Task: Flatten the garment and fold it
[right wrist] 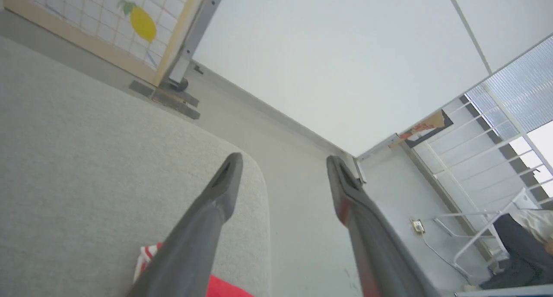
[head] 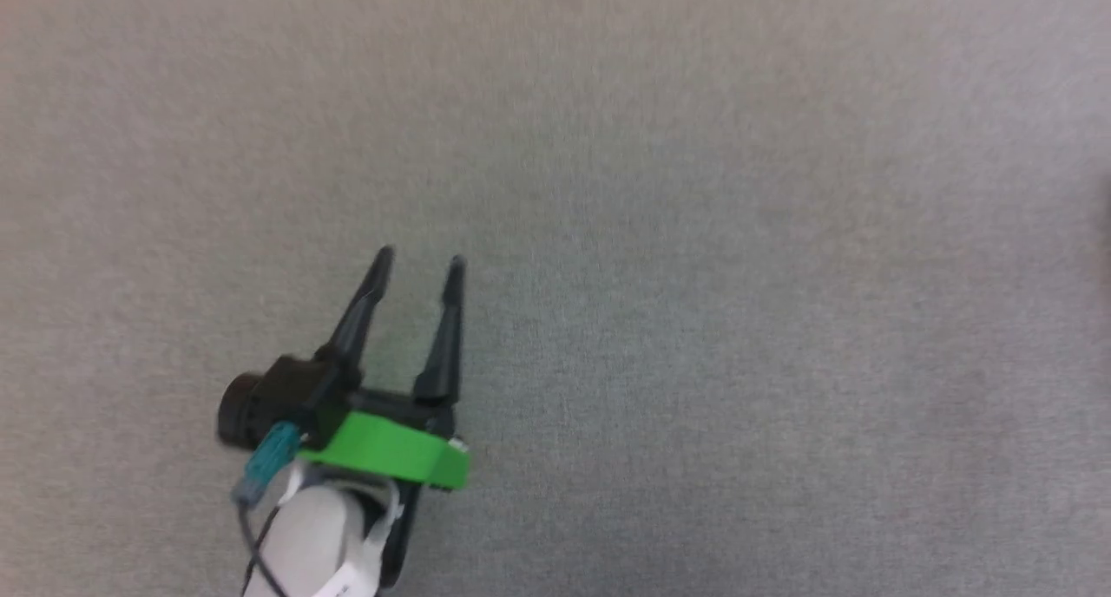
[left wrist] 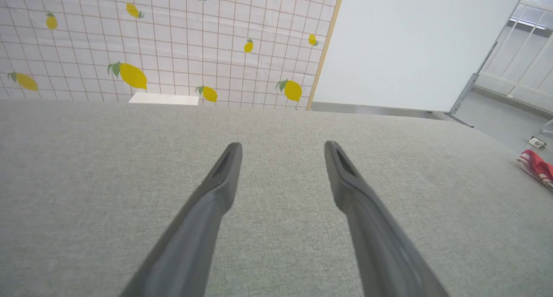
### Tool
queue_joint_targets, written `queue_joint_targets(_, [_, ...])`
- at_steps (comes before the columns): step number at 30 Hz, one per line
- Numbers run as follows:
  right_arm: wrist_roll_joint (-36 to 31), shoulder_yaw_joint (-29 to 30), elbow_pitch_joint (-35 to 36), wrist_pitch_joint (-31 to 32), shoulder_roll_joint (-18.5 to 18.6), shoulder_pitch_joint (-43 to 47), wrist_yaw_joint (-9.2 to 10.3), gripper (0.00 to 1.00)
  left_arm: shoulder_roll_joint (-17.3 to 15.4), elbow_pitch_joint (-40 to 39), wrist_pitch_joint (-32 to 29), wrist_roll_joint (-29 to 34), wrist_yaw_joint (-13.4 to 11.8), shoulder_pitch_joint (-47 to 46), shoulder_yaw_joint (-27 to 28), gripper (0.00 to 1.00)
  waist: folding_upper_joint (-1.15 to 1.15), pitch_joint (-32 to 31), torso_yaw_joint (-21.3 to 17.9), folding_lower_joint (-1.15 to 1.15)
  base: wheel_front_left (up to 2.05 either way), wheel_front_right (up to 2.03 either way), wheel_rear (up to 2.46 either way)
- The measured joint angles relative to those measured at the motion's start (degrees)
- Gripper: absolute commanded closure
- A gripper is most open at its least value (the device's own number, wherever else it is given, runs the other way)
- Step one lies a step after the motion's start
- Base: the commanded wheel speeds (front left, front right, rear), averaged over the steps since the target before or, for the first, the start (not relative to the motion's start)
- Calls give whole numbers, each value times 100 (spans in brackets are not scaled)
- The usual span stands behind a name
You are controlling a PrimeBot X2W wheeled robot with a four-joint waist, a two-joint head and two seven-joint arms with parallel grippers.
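Grey felt tabletop (head: 694, 232); lemon-print screen (left wrist: 173, 42) and white wall (right wrist: 345, 64) behind. Left gripper (head: 418, 267) jaws spread over bare felt. Right gripper (right wrist: 285, 159) jaws spread, empty. Red garment (right wrist: 227, 288) lies near the table's rounded corner.

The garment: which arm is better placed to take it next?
Probably the right: the open right claw hangs close by the garment, while the left claw is over bare table.

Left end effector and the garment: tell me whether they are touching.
Apart. In the left wrist view, bare grey table separates the open left end effector from the red garment lying at the table's edge.
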State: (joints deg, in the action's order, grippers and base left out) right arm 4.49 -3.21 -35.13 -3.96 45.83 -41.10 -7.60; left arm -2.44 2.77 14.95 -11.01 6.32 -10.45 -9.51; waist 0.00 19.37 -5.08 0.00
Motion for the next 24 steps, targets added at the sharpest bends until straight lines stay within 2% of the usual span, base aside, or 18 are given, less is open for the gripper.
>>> queue_joint_targets(5, [78, 472, 869, -342, -849, 463, 0, 0, -2, -121, -2, 54, -185, 316, 333, 0, 0, -511, 46, 0, 0, 0, 0])
queue_joint_targets(10, [209, 854, 1993, -448, -1917, 1473, 0, 0, -9, -256, -2, 102, -294, 680, 474, 0, 0, -961, 143, 0, 0, 0, 0])
queue_joint_targets(16, [425, 1137, 2941, -414, -3018, 2745, 1, 0, -15, -305, -2, 102, -345, 1007, 494, 0, 0, -1327, 338, 0, 0, 0, 0])
queue_joint_targets(21, [476, 1098, 3200, -464, -3580, 3443, 1, 0, -18, -292, -3, 101, -394, 1117, 450, 0, 0, -1466, 547, 0, 0, 0, 0])
queue_joint_targets(24, [397, 1074, 3164, -524, -3775, 3798, 1, 0, -19, -197, -4, 133, -434, 1168, 389, 0, 0, -1521, 635, 0, 0, 0, 0])
